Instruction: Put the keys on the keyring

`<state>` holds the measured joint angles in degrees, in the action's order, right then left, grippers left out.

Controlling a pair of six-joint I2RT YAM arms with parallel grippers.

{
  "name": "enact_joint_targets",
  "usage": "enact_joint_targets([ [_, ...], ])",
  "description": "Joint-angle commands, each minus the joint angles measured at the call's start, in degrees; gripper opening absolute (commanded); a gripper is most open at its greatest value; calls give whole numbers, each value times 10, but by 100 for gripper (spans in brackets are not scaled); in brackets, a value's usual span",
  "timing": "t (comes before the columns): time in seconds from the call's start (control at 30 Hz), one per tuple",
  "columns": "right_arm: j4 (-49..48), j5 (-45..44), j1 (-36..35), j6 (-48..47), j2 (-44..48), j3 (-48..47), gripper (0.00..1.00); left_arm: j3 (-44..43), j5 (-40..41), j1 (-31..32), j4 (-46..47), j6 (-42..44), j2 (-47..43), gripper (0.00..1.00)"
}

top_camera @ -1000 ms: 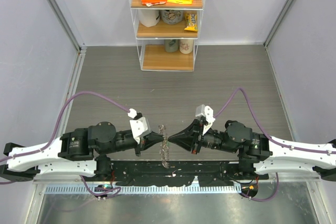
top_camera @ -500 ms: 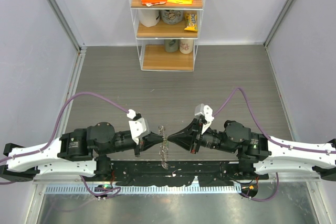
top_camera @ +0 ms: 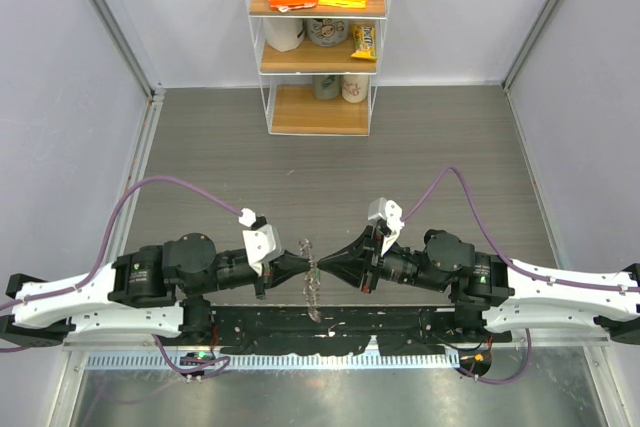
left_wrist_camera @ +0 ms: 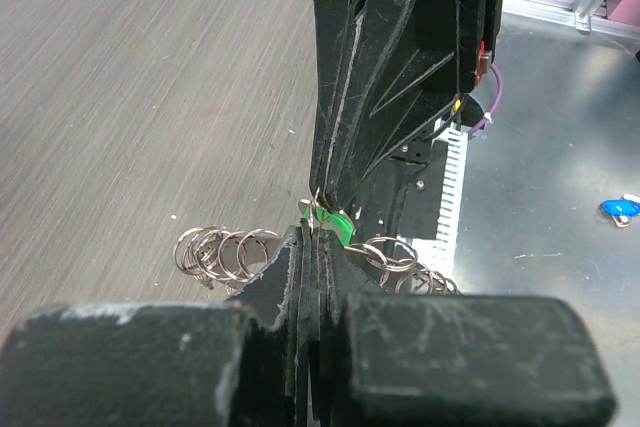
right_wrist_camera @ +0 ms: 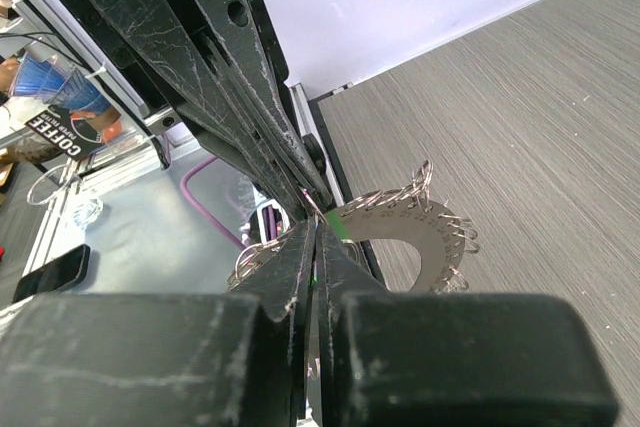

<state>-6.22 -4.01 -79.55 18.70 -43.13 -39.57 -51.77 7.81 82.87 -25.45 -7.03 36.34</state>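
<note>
The keyring (top_camera: 312, 285) hangs edge-on between my two gripper tips above the table's near edge. In the right wrist view it is a flat numbered metal plate (right_wrist_camera: 400, 232) fringed with small split rings; some rings show in the left wrist view (left_wrist_camera: 225, 250). My left gripper (top_camera: 304, 268) (left_wrist_camera: 313, 237) is shut on a thin ring of the keyring. My right gripper (top_camera: 323, 268) (right_wrist_camera: 318, 232) is shut tip to tip against it, with the green-headed key (left_wrist_camera: 338, 224) (right_wrist_camera: 336, 224) in its jaws. The black-headed key is out of view.
A clear shelf unit (top_camera: 320, 42) with snack boxes and cups stands at the back centre. A black rail (top_camera: 320, 327) runs along the near edge. A small blue object (left_wrist_camera: 620, 209) lies on the metal surface below. Purple cables loop from both wrists.
The right gripper has edged a little left, pressing closer to the left gripper. The left gripper and keyring shifted slightly left with it.
</note>
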Motion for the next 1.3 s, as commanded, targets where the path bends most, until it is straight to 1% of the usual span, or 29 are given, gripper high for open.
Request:
enact_joint_targets([
  [0.0, -27, -22, -2, 10, 4, -3, 10, -2, -10, 2, 59, 4, -14, 0],
  [0.17, -23, -38, -1, 10, 14, 4, 16, 3, -17, 2, 66, 4, -21, 0],
  [0.23, -22, -40, -1, 10, 15, 2, 20, 4, -21, 2, 69, 5, -22, 0],
  [0.3, -20, -40, -1, 11, 12, 0, 27, 4, -25, 2, 71, 6, -23, 0],
  [0.43, -18, -35, -1, 11, 9, -2, 28, 4, -25, 2, 73, 8, -23, 0],
  [0.73, -6, -32, -1, -9, 27, -9, 39, 7, -26, 2, 77, 9, -25, 0],
  [0.87, 38, -18, -1, -51, 24, -37, 45, 11, -28, 2, 83, 6, -28, 0],
  [0.97, 101, -1, -1, -83, 11, -65, 46, 12, -31, 3, 92, 4, -30, 0],
  [1.03, 122, 25, -1, -107, 7, -85, 48, 13, -32, 2, 95, 3, -31, 0],
  [1.1, 136, 76, -3, -134, 2, -96, 49, 16, -37, 3, 102, 2, -32, 0],
  [1.27, 184, 109, -2, -199, -16, -123, 52, 25, -46, 2, 123, -2, -35, 0],
])
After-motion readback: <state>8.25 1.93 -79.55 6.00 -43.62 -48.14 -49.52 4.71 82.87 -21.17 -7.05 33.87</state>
